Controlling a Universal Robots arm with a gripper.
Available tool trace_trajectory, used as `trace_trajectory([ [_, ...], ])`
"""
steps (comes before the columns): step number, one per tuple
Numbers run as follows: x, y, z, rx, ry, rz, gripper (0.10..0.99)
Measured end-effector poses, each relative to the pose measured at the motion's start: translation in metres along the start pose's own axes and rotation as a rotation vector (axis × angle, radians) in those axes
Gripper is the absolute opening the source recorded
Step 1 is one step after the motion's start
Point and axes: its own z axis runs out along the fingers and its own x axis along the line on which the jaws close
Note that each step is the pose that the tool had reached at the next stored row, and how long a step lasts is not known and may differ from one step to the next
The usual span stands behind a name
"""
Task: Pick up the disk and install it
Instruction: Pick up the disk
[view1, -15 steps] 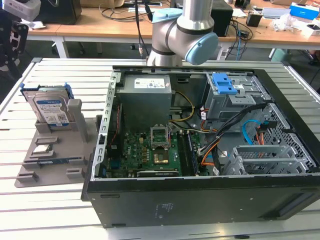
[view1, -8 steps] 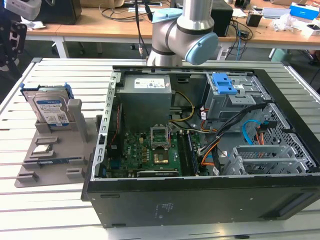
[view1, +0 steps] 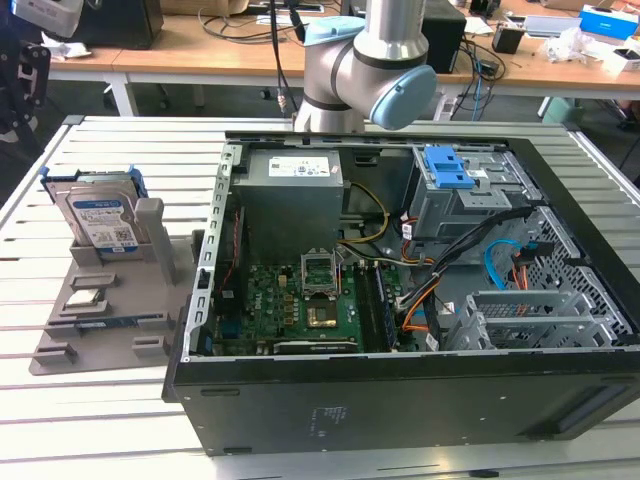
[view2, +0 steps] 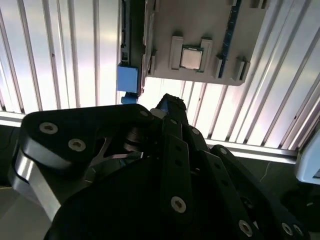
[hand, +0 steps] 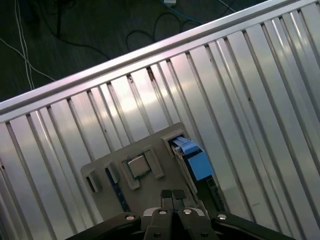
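The disk (view1: 100, 215), a silver drive with a white-and-blue label in a blue carrier, stands on edge in a grey holder (view1: 100, 335) at the exterior view's left. In both wrist views I see it from high above as a blue edge (hand: 194, 159) (view2: 127, 80) beside the holder. My gripper (hand: 172, 194) hangs well above the holder with its fingers together and nothing between them. Its dark fingers (view2: 170, 107) and linkage also cover the lower part of the second wrist view.
A small square processor chip (view1: 85, 297) (hand: 137, 166) (view2: 190, 57) lies flat on the holder. An open computer case (view1: 400, 400) takes up the middle of the slatted metal table (view1: 60, 420), with a blue-latched drive bay (view1: 450, 170) at its far right. The arm (view1: 370, 60) rises behind the case.
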Motion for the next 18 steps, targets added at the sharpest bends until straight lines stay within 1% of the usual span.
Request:
trace_trajectory([
  [14,0.0,0.0,0.0,-0.004,0.0034,-0.152,0.106],
  [18,0.0,0.0,0.0,-0.005,0.0041,-0.185,0.106],
])
